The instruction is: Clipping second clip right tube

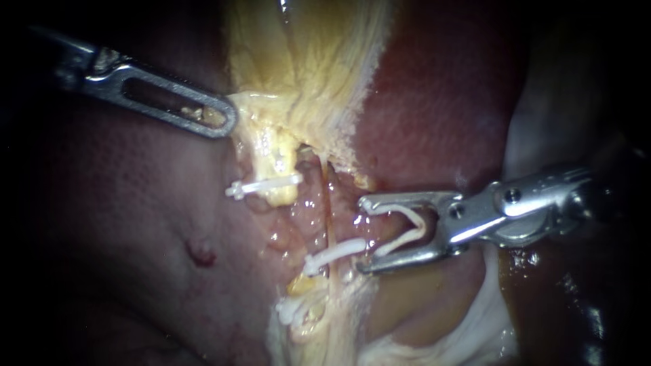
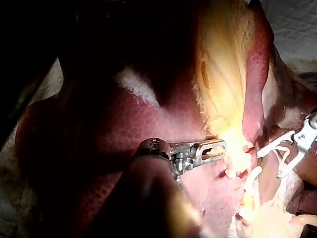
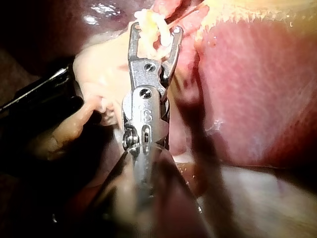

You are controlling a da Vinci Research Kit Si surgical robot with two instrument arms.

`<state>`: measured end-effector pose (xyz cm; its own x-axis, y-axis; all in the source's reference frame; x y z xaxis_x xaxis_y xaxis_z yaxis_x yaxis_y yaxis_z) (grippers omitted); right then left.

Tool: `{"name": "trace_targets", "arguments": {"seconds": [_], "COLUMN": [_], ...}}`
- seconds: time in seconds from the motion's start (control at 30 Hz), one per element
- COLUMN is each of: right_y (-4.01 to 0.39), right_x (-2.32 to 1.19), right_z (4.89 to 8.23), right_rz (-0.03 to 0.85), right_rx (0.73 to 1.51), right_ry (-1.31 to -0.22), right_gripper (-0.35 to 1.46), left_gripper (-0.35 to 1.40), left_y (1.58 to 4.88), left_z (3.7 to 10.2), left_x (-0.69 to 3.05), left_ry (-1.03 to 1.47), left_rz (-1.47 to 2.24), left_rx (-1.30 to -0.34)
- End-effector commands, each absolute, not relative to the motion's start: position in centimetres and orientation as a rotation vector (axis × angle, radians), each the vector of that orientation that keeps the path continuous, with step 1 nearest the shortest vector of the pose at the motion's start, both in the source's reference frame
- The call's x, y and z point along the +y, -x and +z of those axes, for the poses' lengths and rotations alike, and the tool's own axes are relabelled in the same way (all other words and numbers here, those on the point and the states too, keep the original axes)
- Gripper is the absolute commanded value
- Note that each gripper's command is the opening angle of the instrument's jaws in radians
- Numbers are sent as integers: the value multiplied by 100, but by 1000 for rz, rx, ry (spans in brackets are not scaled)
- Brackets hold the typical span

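The right tube [image 1: 330,224] runs as a thin strand down the middle, with one white clip [image 1: 336,253] shut across it low down. My right instrument [image 1: 363,235] comes in from the right and stands just right of this tube, level with it above that clip. Its jaws stand wide apart and hold an open white clip [image 1: 407,234] between them; the tube is not between them. The thicker yellow left tube [image 1: 279,159] carries a white clip [image 1: 266,186]. My left instrument [image 1: 220,122] is shut on yellow tissue [image 1: 247,108] at the top of it.
Dark red liver [image 1: 122,203] fills the left side and shows again at the upper right [image 1: 441,102]. Yellow fatty tissue [image 1: 305,54] hangs down the middle. Another white clip [image 1: 290,312] sits low on the strand. Pale tissue [image 1: 542,122] lies behind my right instrument.
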<state>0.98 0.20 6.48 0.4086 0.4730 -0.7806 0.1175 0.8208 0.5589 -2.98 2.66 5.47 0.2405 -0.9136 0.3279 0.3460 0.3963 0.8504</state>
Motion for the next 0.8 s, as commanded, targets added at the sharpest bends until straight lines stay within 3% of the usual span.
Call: {"name": "trace_targets", "arguments": {"seconds": [0.03,0.43,0.8], "right_y": [-99,-110,-122], "right_x": [21,16,16], "right_z": [652,703,708], "right_rz": [246,294,298], "right_rx": [1143,1119,1127], "right_ry": [-606,-678,-702], "right_gripper": [50,50,50], "left_gripper": [-35,-35,-35], "left_y": [299,300,301], "left_z": [547,548,548], "left_x": [266,266,265], "left_ry": [-728,-727,-727], "left_rz": [-974,-975,-975], "left_rx": [-955,-955,-955]}}
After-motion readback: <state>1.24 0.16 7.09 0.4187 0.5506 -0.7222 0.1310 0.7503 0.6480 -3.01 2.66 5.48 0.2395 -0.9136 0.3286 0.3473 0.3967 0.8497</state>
